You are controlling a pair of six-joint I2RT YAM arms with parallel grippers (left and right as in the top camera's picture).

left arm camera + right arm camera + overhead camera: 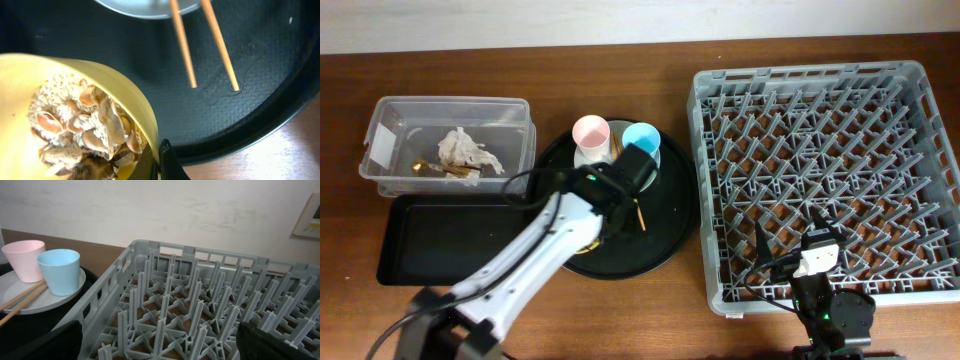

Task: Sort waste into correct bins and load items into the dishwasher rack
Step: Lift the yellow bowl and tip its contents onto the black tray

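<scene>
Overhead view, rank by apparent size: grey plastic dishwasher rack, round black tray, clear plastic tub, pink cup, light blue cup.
1. grey plastic dishwasher rack
2. round black tray
3. clear plastic tub
4. pink cup and light blue cup: they look alike, unranked

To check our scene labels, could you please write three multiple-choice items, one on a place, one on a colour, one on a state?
1. Where is the crumpled tissue? A in the clear tub; B in the rack; C on the round tray.
2. What colour is the second cup, beside the pink cup? A yellow; B light blue; C green.
3. The yellow bowl is: A empty; B upside down; C holding food scraps.
Key: 1A, it lies inside the tub; 2B, overhead shows it blue; 3C, the left wrist view shows scraps inside.
</scene>
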